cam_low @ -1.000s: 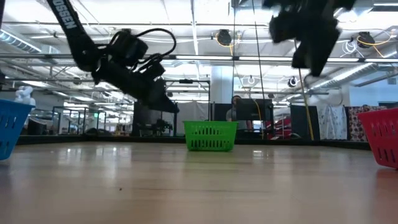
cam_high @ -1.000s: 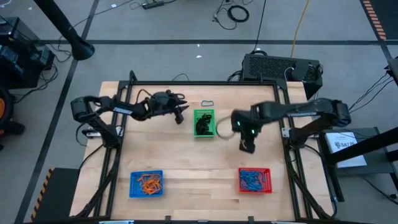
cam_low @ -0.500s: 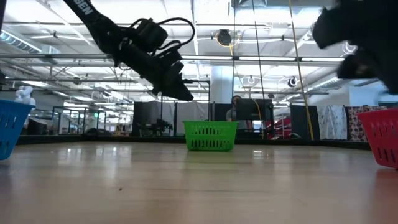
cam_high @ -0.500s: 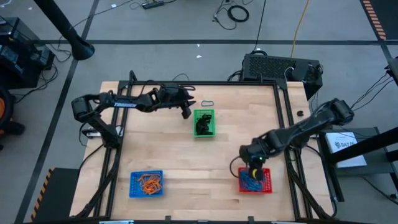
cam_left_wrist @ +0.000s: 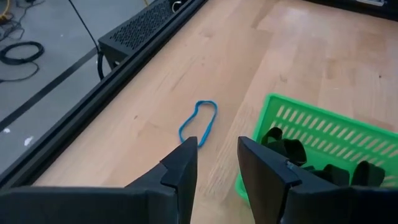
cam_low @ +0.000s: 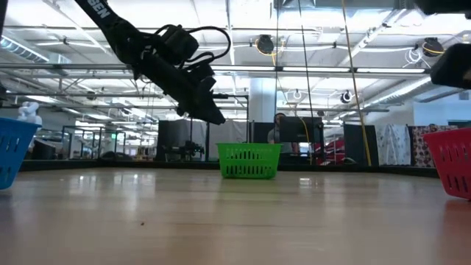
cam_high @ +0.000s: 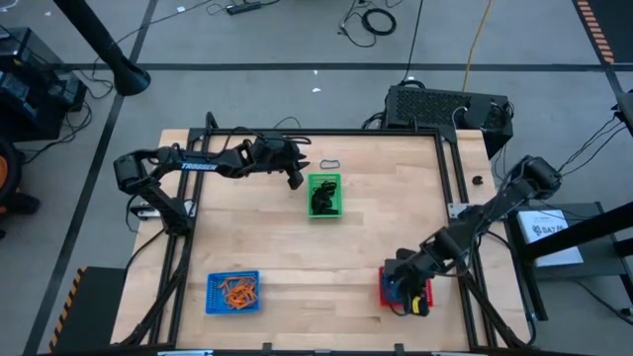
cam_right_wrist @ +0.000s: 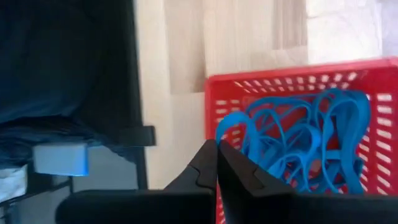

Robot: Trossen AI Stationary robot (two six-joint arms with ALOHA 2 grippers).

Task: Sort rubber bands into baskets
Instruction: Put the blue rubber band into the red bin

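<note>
Blue bands [cam_right_wrist: 298, 134], red basket [cam_right_wrist: 261, 84]

The left arm stretches from its base at the table's left edge toward the far middle, its wrist tipped downward and the left gripper [cam_high: 295, 176] held above the tabletop — fingers [cam_left_wrist: 180, 171] parted by a narrow gap. The right arm folds back from the right edge toward the near right, where the right gripper [cam_high: 407, 294] points down — fingers [cam_right_wrist: 208, 171] pressed together.
</note>
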